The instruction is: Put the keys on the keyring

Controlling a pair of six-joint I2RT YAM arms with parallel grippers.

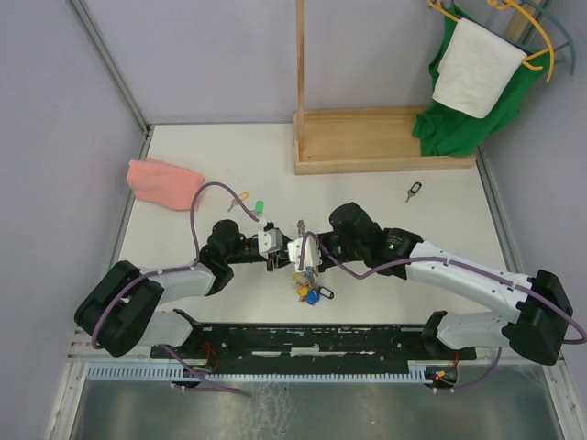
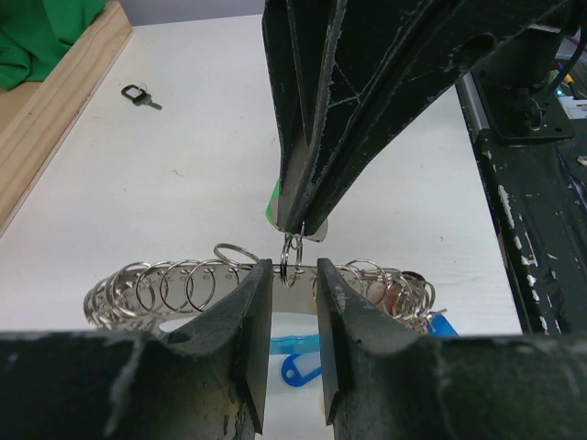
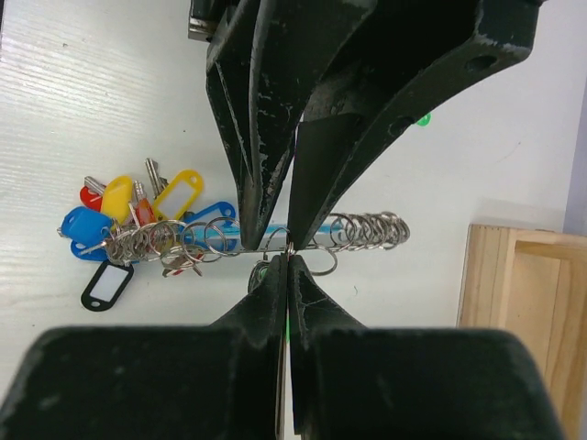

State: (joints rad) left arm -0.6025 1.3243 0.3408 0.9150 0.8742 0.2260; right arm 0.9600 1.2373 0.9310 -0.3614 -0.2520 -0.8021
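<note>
The keyring, a silvery strip strung with many small rings, runs between my two grippers at mid-table. Its keys and coloured tags bunch at one end. My right gripper is shut on a small split ring that touches the strip. My left gripper faces it. Its jaws stand a little apart, tips at the strip on either side of that split ring. Loose keys lie on the table: a black one, a green one and a yellow one.
A pink cloth lies at the back left. A wooden stand sits at the back, with a green garment and a white towel hanging at the right. A black rail runs between the arm bases.
</note>
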